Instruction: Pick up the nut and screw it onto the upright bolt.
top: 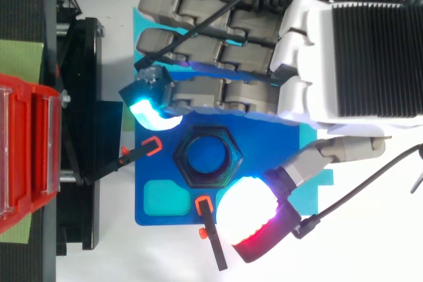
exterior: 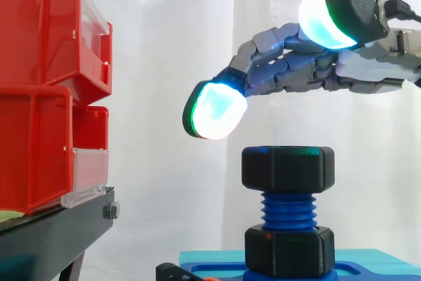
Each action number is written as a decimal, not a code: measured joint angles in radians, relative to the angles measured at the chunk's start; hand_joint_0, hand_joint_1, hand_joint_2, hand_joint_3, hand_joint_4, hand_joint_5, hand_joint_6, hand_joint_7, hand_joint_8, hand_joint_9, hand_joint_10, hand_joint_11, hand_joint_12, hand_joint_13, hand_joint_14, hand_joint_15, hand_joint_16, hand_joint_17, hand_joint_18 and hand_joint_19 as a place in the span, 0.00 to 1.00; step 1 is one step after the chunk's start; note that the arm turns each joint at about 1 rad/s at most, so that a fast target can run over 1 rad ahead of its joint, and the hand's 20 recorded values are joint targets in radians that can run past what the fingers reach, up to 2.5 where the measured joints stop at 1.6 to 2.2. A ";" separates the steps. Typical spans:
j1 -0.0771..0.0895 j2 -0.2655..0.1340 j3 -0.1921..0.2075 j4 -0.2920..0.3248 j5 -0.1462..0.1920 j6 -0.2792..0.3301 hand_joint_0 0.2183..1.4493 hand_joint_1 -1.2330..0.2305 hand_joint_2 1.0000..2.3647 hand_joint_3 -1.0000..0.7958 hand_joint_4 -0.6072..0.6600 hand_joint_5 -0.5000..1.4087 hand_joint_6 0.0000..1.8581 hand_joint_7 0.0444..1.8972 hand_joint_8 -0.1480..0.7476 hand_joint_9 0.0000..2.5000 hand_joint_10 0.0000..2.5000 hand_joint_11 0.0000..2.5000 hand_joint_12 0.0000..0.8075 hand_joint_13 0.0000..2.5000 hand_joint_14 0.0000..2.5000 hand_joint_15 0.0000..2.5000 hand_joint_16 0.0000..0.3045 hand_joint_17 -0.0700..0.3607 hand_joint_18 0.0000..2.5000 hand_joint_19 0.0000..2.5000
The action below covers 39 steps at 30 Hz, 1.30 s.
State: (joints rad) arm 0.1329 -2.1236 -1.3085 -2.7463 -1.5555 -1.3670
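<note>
Grey robot hand [top: 353, 51], fingers loosely extended and holding nothing, hovers above black hexagonal plastic nut [exterior: 287, 168] atop blue threaded bolt [exterior: 287, 210].

- Side view: bright, even light; the white curtain [exterior: 164, 44] reads near-white, with soft shading in its folds.
- The glowing fingertips [exterior: 217, 113] of the hand [exterior: 296, 64] wash out to white at their centres.
- The black nut [exterior: 287, 168] stays dark, with a faint green glint on top.
- Top view: the red bins [top: 26, 150] are evenly lit.

The hand [top: 350, 57] hovers palm-down, its fingers relaxed, holding nothing.
</note>
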 measured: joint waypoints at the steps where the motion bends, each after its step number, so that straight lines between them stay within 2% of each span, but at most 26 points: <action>1: 0.002 0.000 0.000 -0.006 0.002 0.003 0.21 0.82 0.00 0.28 0.66 0.20 0.27 0.40 0.45 0.14 0.00 0.00 0.45 0.06 0.00 0.00 0.19 0.47 0.00 0.00; 9: 0.012 0.000 0.000 -0.034 0.010 0.026 0.22 0.79 0.00 0.28 0.68 0.21 0.27 0.47 0.47 0.17 0.00 0.00 0.44 0.08 0.00 0.00 0.19 0.46 0.00 0.00; 17: 0.011 0.001 0.000 -0.055 0.010 0.031 0.22 0.77 0.00 0.28 0.69 0.21 0.27 0.51 0.48 0.19 0.00 0.00 0.44 0.09 0.00 0.00 0.19 0.46 0.00 0.00; 32: -0.007 0.001 0.000 -0.063 0.002 0.029 0.23 0.71 0.00 0.28 0.70 0.24 0.27 0.62 0.49 0.22 0.00 0.00 0.42 0.12 0.00 0.00 0.18 0.45 0.04 0.00; 39: -0.021 0.001 0.000 -0.064 -0.004 0.028 0.23 0.69 0.00 0.28 0.64 0.27 0.27 0.70 0.49 0.26 0.00 0.00 0.41 0.14 0.00 0.00 0.17 0.43 0.06 0.00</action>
State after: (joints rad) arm 0.1115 -2.1231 -1.3085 -2.8101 -1.5592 -1.3391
